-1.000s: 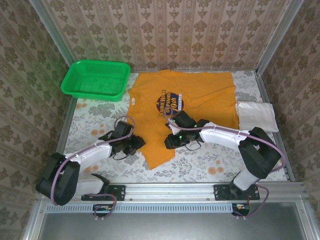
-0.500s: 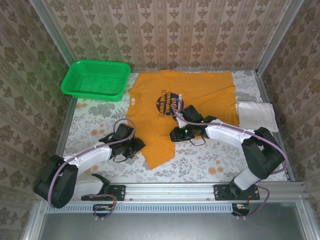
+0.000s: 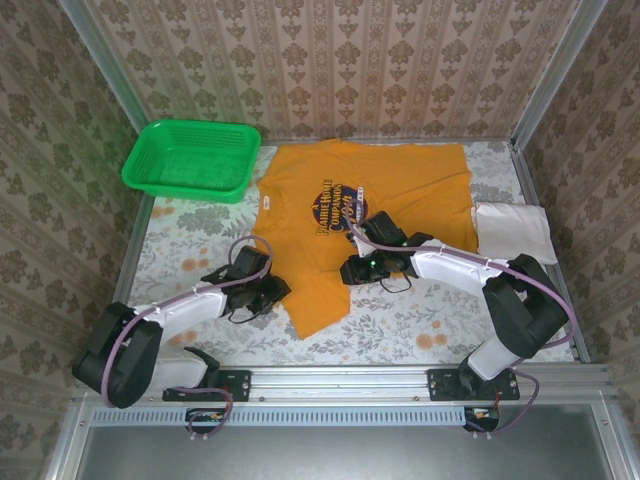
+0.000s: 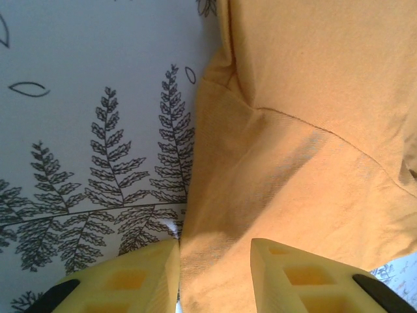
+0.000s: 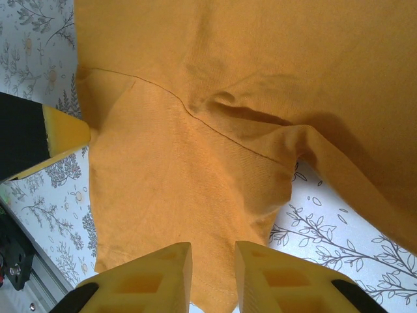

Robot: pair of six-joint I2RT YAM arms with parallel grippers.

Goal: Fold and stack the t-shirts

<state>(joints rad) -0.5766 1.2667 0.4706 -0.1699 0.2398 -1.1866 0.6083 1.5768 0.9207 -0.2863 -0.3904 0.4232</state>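
Right end effector, pinching near flap of mustard-orange cotton t-shirt, has shifted far and right; left end effector straddles hem, grip unclear. Fold just starting.

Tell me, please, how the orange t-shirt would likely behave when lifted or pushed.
Probably floppy: the orange t-shirt lies flat but rumples into soft creases by the sleeve seam, so it should sag from any pinch. It looks thin, so likely light. Pushed, it would probably bunch up rather than slide across the table cover.
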